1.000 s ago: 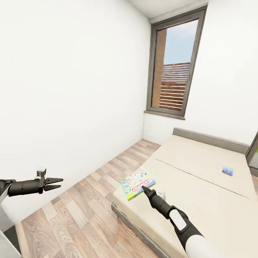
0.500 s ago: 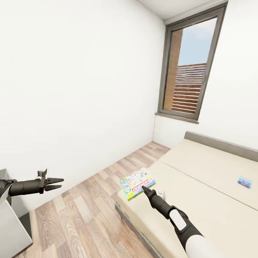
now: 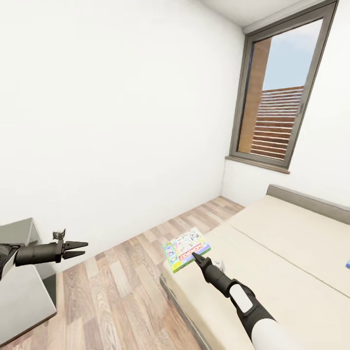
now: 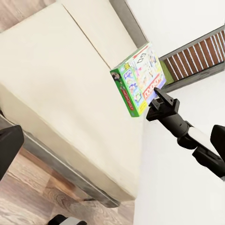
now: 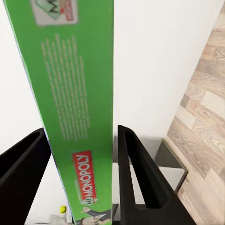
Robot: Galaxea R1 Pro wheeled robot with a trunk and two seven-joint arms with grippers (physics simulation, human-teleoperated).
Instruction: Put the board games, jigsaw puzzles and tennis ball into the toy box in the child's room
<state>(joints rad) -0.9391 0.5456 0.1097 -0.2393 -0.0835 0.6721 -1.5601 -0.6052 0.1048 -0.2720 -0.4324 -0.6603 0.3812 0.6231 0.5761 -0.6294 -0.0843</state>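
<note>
Green-edged board game [image 3: 186, 249] clamped in right gripper [image 3: 197, 256] jaws, held above the bed [image 3: 291, 262] corner. Left gripper [image 3: 78, 249] jaws parted, holding nothing, over the wood floor [image 3: 116, 291].

Head camera has swung left: the window [image 3: 282, 97] and bed [image 3: 291, 253] now sit further right in the head view. The blue board game [image 3: 348, 265] is cut by the right edge. More of the grey table [image 3: 22, 287] shows near left.
</note>
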